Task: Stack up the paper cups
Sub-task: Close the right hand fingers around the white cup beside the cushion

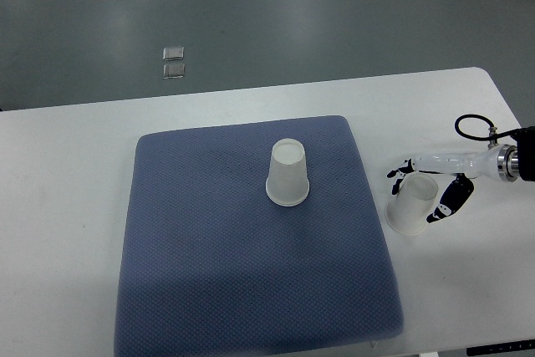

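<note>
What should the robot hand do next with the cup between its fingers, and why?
Probably lift the translucent white paper cup and carry it left. The right hand is open around it on the white table, off the blue-grey quilted mat, where the other upside-down paper cup waits.

Mat [251, 265], centre of table: blue-grey cloth w/ fine dimpled weave, matt, looking slightly rough. Table [67, 206]: white, smooth, matt, giving off only a faint sheen.

Cup on mat [287, 173], approx 12 o'clock of mat centre: whitish, semi-translucent, matt walls. Second cup [413, 204], 3 o'clock off mat edge: same finish.

Right hand [435, 186]: glossy white plastic shells w/ black parts, wrist showing a metallic ring.

Floor [251, 14], 12 o'clock: grey, smooth, reflecting softly.
</note>
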You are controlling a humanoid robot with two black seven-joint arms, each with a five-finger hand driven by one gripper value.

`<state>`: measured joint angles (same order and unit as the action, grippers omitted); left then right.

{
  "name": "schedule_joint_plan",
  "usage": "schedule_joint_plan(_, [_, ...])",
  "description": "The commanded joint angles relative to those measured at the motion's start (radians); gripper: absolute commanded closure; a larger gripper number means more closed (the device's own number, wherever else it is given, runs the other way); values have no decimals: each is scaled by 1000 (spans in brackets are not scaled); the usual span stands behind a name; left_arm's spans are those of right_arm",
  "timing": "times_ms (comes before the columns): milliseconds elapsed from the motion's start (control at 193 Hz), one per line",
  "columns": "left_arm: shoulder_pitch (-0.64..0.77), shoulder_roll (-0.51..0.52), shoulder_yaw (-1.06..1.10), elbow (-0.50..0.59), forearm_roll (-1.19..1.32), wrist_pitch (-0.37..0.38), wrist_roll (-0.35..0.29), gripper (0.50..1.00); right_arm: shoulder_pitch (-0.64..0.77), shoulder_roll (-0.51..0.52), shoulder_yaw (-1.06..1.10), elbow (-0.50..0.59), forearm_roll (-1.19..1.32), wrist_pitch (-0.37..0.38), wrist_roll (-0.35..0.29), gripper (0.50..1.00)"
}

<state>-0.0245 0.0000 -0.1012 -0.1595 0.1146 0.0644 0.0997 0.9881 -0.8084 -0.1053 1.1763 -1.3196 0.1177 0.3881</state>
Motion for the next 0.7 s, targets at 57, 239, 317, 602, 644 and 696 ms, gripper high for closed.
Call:
schedule_joint_plan(57, [0, 0, 0, 0, 0, 0, 0, 500, -3, 12, 2, -7, -1, -29, -2, 591])
schedule_joint_plan(239, [0, 0, 0, 0, 0, 0, 0, 500, -12, 21, 6, -7, -1, -49, -2, 591])
schedule_joint_plan(317, [0, 0, 0, 0, 0, 0, 0, 500, -20, 26, 6, -7, -1, -49, -2, 591])
schedule_joint_plan(602, [0, 0, 0, 0, 0, 0, 0, 500, -31, 43, 9, -9, -1, -50, -2, 611])
schedule_joint_plan(644, [0, 0, 0, 0, 0, 0, 0, 500, -29, 43, 9, -9, -1, -50, -2, 630])
schedule_joint_plan(696, [0, 0, 0, 0, -1, 0, 0, 500, -28, 44, 9, -9, -1, -49, -2, 646])
